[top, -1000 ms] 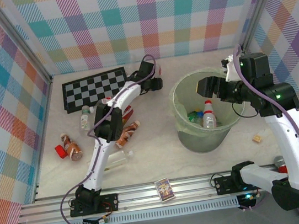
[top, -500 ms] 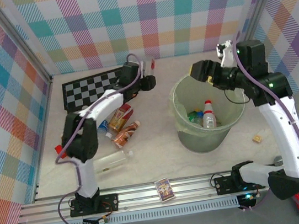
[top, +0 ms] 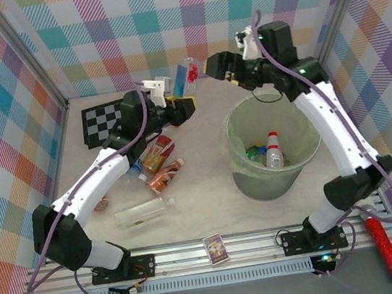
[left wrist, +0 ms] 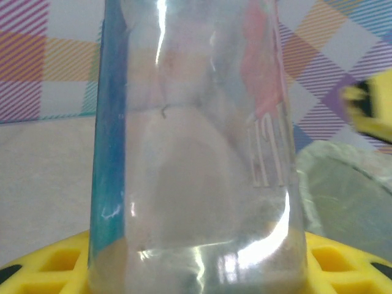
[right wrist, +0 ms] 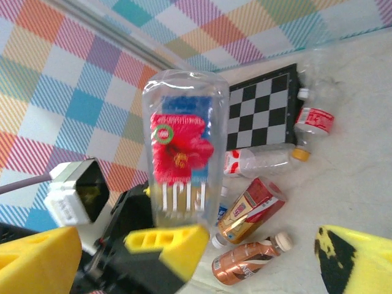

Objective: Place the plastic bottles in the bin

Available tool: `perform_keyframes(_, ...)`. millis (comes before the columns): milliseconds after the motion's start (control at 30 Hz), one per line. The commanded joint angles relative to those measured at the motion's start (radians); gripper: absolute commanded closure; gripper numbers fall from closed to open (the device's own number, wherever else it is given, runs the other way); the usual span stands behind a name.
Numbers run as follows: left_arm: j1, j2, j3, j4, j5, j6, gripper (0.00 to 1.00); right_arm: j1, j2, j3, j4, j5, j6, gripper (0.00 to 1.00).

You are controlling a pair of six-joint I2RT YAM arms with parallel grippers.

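Bottle (top: 188,77) clamped in left hand (top: 186,96), right hand (top: 215,68) spread wide beside, near bin rim (top: 228,136).

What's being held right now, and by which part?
The left gripper holds a clear red-labelled bottle by its lower end, below the label. The right gripper is open beside it, holding nothing.

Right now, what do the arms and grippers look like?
Left arm and right arm: white shells, black joints, a purple cable along each. Left gripper and right gripper: black bodies, yellow fingers. White camera box on the left wrist.
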State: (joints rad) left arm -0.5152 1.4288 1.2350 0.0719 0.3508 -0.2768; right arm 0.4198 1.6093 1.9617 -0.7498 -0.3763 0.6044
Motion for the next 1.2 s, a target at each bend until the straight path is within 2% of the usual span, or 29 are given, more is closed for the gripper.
perform_keyframes(0,-0.011,-0.05,-0.016,-0.006,0.09,-0.009,0.61,0.045,0.047,0.073,0.014,-0.024,-0.034,0.01)
perform_keyframes(267,-0.037,-0.053,-0.013,0.005,0.154,-0.011,0.63,0.064,0.168,0.195,-0.038,-0.025,-0.042,0.02)
perform_keyframes(600,-0.039,-0.061,-0.014,0.006,0.145,-0.015,0.63,0.061,0.176,0.221,-0.076,0.04,-0.032,0.34)
perform_keyframes(667,-0.039,-0.063,-0.014,0.006,0.138,-0.015,0.62,0.062,0.172,0.226,-0.074,0.043,-0.032,0.38)
perform_keyframes(800,-0.039,-0.072,-0.026,0.021,0.117,-0.025,0.39,0.059,0.153,0.221,-0.07,0.077,-0.027,0.42)
perform_keyframes(867,-0.038,-0.075,-0.039,0.041,0.108,-0.026,0.32,0.058,0.135,0.199,-0.05,0.082,-0.02,0.43)
perform_keyframes(933,-0.039,-0.085,-0.051,0.039,0.092,-0.027,0.18,0.052,0.116,0.191,-0.043,0.087,-0.02,0.43)
perform_keyframes(1000,-0.037,-0.099,-0.066,0.031,0.077,-0.024,0.1,0.037,0.098,0.201,-0.053,0.097,-0.029,0.43)
perform_keyframes(1067,-0.036,-0.113,-0.079,0.013,0.065,-0.015,0.05,0.014,0.071,0.215,-0.068,0.101,-0.037,0.44)
perform_keyframes(1167,-0.031,-0.128,-0.093,-0.015,0.051,-0.003,0.04,-0.024,0.009,0.226,-0.099,0.117,-0.057,0.44)
